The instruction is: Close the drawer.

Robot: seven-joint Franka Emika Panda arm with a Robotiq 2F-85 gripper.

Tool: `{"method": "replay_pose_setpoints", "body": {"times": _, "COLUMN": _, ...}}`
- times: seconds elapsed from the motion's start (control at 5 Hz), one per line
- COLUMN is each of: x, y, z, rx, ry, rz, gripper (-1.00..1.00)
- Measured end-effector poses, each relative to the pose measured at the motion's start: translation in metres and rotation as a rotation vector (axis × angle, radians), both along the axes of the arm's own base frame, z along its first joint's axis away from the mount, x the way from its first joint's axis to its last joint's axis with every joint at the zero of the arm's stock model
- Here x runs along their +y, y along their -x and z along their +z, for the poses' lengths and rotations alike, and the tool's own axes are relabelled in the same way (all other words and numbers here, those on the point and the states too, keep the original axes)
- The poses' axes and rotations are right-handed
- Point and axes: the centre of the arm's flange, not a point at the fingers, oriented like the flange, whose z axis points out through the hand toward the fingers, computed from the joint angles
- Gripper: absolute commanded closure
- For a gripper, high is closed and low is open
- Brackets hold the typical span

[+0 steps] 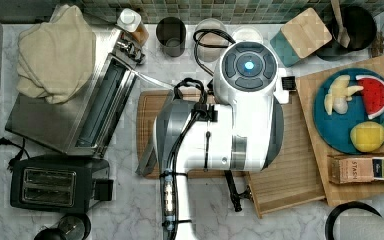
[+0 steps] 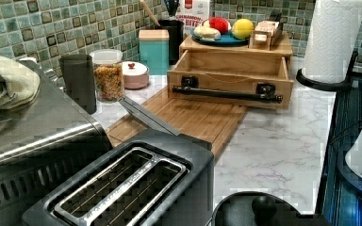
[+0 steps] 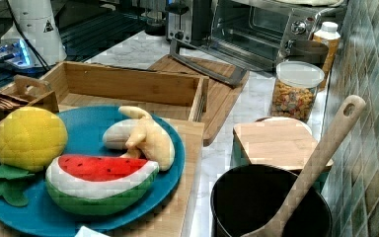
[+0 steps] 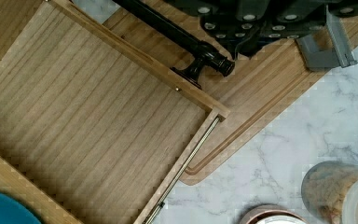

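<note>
The drawer [image 1: 292, 167] is pulled out from under the wooden top, over a bamboo cutting board. It is a shallow light-wood tray with a ribbed floor [image 4: 88, 121] and nothing inside. In the left view its front panel [image 2: 231, 84] carries a black bar handle [image 2: 226, 94], which also runs along the front rim in the wrist view [image 4: 177, 35]. The right view looks into the open drawer [image 3: 128, 86] from behind. My white arm [image 1: 240, 115] hangs over the drawer's front half. The dark gripper body [image 4: 249, 21] sits high above the handle, not touching it.
The wooden top [image 1: 310, 85] holds a blue plate [image 1: 335, 130] of toy fruit and a tea box [image 1: 362, 169]. The cutting board [image 2: 193, 117] reaches toward a toaster oven [image 1: 80, 110] with its door down. A black toaster [image 1: 55, 185], jars [image 2: 108, 75] and a paper towel roll [image 2: 332, 37] stand around.
</note>
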Motion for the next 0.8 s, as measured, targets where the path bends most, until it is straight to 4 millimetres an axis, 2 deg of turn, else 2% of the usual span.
{"method": "replay_pose_setpoints", "body": {"times": 0.4, "x": 0.001, "y": -0.001, "z": -0.004, "rx": -0.004, "ry": 0.001, "rz": 0.019, "gripper": 1.00}}
{"method": "replay_pose_setpoints", "body": {"times": 0.6, "x": 0.003, "y": -0.001, "z": -0.014, "rx": 0.006, "ry": -0.009, "rz": 0.194, "gripper": 1.00}}
{"method": "replay_pose_setpoints", "body": {"times": 0.8, "x": 0.010, "y": 0.006, "z": -0.029, "rx": 0.024, "ry": -0.033, "rz": 0.463, "gripper": 1.00}}
